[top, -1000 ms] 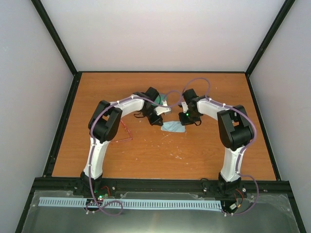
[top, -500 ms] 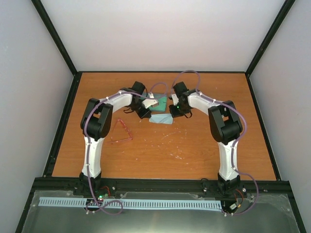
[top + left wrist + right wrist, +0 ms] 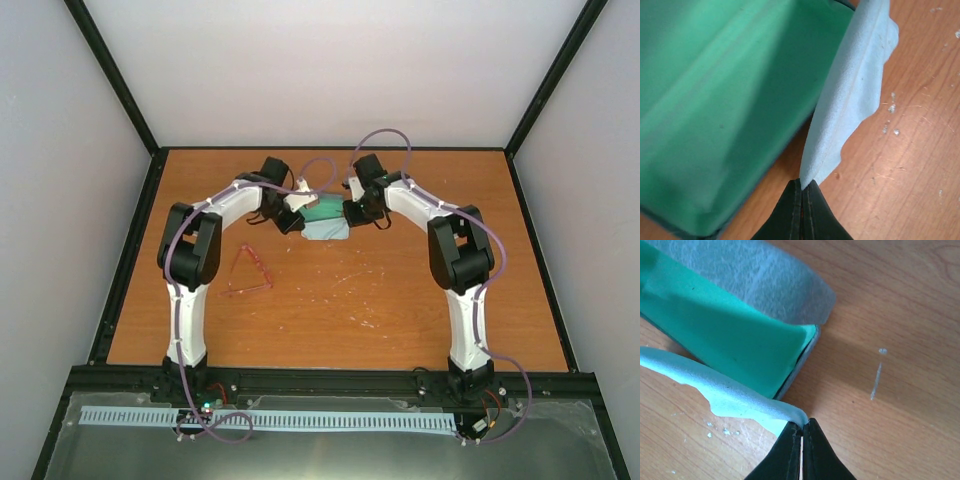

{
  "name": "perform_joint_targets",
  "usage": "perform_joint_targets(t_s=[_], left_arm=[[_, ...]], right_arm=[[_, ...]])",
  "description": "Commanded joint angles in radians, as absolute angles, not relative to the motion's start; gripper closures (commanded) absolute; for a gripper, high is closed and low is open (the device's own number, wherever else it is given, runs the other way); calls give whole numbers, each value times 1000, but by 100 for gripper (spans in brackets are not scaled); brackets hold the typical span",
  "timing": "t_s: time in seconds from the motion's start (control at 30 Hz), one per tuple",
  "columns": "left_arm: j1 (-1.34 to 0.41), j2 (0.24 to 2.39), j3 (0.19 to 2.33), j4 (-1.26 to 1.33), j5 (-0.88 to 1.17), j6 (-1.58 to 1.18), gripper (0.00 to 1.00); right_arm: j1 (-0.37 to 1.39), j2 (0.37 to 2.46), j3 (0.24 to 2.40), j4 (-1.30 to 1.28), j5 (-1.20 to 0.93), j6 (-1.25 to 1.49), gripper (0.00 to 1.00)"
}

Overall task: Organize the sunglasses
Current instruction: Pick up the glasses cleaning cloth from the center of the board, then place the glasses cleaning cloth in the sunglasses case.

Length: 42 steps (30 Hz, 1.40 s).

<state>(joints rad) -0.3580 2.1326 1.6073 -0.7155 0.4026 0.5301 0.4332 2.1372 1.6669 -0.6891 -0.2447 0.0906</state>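
Sunglasses [image 3: 248,272] are shown only in the top view, lying on the table [image 3: 400,290] to the left of and nearer than the case [image 3: 325,209], well apart from both grippers; one pair is counted, of thin red-pink wire. The grips are shown only in the wrist views; the left gripper [image 3: 802,187] is closed tight on one edge of the cloth [image 3: 855,95]; the right gripper [image 3: 801,427] is pinched on another corner of it. One cloth is counted, light blue, soft and fuzzy, held beside the one open case, oblong, grey-blue outside, lined in green; white specks [image 3: 892,107] are scattered on the wood-grain table.
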Motion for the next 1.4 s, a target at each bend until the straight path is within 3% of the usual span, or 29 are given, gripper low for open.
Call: perform_joint_targets(t_s=[0.0,0.7,1.37], left_arm=[[-327,2117,1671,-737,390,557,99],[-264,2175,1751,-771,393,604,99],[-264,2260,1834,-763,405,614,99]], right_arm=[[440,2187,1726,-714,-267,91,97],[462,2395,2054,-852,-288,77,97],[467,2389,2067,-801,-200,124,97]])
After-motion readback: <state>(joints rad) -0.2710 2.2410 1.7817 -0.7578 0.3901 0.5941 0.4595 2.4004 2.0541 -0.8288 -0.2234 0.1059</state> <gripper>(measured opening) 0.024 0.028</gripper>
